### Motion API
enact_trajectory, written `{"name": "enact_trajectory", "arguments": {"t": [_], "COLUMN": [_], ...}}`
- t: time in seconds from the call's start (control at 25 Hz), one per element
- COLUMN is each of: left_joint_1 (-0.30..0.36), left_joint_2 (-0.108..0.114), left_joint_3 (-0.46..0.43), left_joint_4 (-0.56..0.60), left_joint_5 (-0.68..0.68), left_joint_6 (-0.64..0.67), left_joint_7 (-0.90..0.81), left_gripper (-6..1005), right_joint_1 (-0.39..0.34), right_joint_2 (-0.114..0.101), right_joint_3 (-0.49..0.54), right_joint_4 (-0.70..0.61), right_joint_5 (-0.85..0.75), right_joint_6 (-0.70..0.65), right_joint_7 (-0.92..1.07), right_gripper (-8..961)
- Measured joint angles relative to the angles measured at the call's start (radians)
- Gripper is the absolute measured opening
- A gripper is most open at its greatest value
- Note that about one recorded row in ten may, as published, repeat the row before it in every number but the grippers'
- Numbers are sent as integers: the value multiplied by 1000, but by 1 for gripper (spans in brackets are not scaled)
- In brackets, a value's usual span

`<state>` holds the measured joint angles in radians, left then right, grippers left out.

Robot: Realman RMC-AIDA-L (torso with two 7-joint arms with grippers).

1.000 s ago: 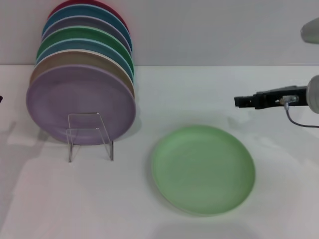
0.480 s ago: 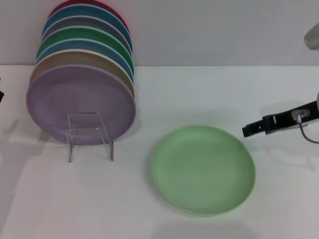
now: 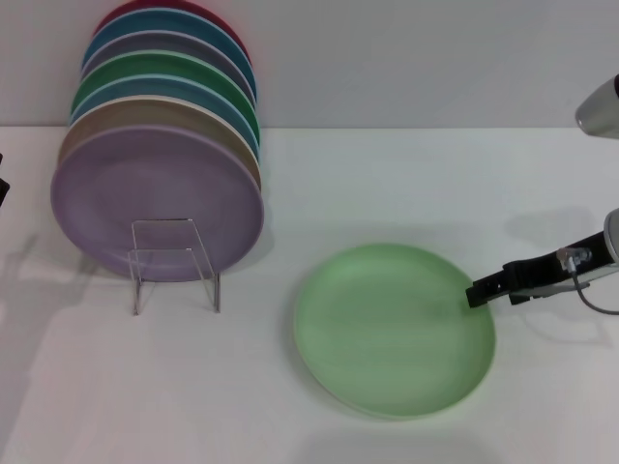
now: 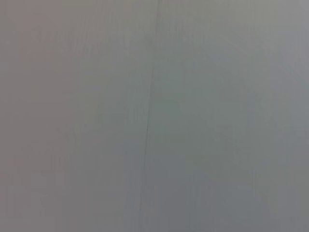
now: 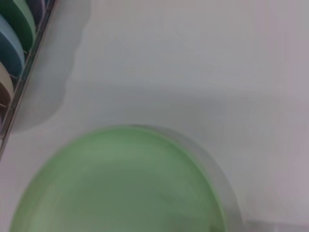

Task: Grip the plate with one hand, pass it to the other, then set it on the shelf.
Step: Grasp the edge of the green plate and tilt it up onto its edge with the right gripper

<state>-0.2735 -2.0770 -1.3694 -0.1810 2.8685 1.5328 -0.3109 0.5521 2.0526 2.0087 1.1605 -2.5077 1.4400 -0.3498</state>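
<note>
Plate [image 3: 394, 330] right of shelf [image 3: 174, 262]; right gripper [image 3: 477, 293] seemingly at rim.

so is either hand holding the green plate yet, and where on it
Nothing is held yet. The right hand is at the plate's right rim, grip unclear; the plate lies flat on the table.

The pale green plate [image 3: 394, 329] lay flat on the white counter [image 3: 319, 193]. The right gripper [image 3: 478, 293] reached in from the right, its black tip at the plate's right rim. To the left, a row of coloured plates [image 3: 160, 145] stood on edge, a lilac plate [image 3: 155, 205] foremost, with the wire shelf [image 3: 174, 263] before it.
</note>
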Motion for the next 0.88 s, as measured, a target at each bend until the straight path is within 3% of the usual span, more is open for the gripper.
{"name": "enact_trajectory", "arguments": {"t": [0.64,0.88], "left_joint_1": [7,7], "left_joint_2": [1,2], "left_joint_3": [1,1], "left_joint_4": [4,4], "left_joint_5": [5,3], "left_joint_6": [22,23], "left_joint_7": [0,0], "left_gripper": [768,765], "right_joint_1": [26,32], "right_joint_2": [7,8], "right_joint_3": [-10,-10], "right_joint_4": [-104,-121], "right_joint_5": [1,1], "right_joint_6": [-57,-58], "right_joint_7": [-16,-16], "right_gripper": [660,596]}}
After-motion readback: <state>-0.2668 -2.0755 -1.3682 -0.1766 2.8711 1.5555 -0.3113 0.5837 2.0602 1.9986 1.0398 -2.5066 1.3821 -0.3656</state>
